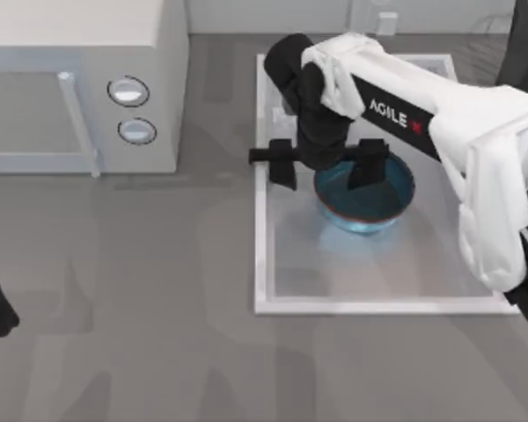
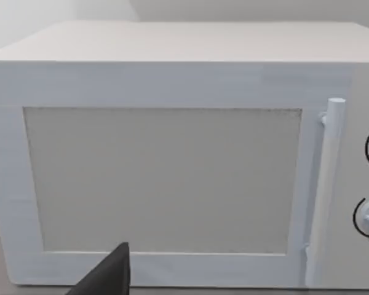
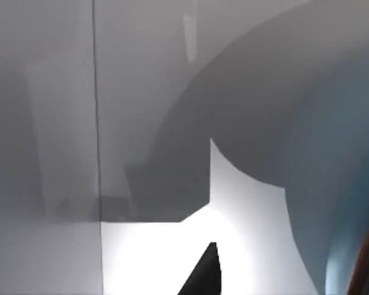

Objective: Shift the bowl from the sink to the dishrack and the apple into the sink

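- bowl (image 1: 366, 204) sits in the sink (image 1: 266, 264), nothing visible inside it
- right gripper (image 1: 327, 167) hangs over the bowl's left rim, jaws spread wide
- left arm parked by the microwave (image 2: 172, 160), can't tell its jaws

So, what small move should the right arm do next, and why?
Probably close the fingers on the bowl's rim. In the top view the right gripper is low over the sink, open, with one finger over the bowl and the other outside its left edge, so the wall seems to lie between them. The bowl is not lifted yet. The left gripper idles facing the microwave.
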Tool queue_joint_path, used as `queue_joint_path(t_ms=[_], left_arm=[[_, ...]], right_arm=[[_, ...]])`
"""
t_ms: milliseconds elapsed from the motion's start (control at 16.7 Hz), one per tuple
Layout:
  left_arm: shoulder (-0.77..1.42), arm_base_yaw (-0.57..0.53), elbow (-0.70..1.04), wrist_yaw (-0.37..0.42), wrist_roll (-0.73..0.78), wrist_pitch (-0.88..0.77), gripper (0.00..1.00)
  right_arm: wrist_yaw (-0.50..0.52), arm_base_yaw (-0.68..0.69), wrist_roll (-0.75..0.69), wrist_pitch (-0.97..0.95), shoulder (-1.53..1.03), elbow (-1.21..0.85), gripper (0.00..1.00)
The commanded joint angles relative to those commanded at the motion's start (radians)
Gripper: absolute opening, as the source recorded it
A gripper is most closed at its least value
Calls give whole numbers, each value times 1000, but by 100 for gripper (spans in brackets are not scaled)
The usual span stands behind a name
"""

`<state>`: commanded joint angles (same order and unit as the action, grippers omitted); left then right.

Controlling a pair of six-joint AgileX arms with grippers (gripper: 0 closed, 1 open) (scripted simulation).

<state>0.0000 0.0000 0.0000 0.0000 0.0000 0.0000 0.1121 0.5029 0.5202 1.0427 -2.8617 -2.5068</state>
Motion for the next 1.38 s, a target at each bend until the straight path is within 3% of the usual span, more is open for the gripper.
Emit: queue_joint_path(t_ms=[180, 960, 1380], left_arm=[[0, 0, 0, 0, 0, 0, 100], [0, 0, 0, 0, 0, 0, 100], [0, 0, 0, 0, 0, 0, 100]], right_arm=[[0, 0, 0, 0, 0, 0, 100], [0, 0, 0, 0, 0, 0, 2], [0, 0, 0, 0, 0, 0, 0]])
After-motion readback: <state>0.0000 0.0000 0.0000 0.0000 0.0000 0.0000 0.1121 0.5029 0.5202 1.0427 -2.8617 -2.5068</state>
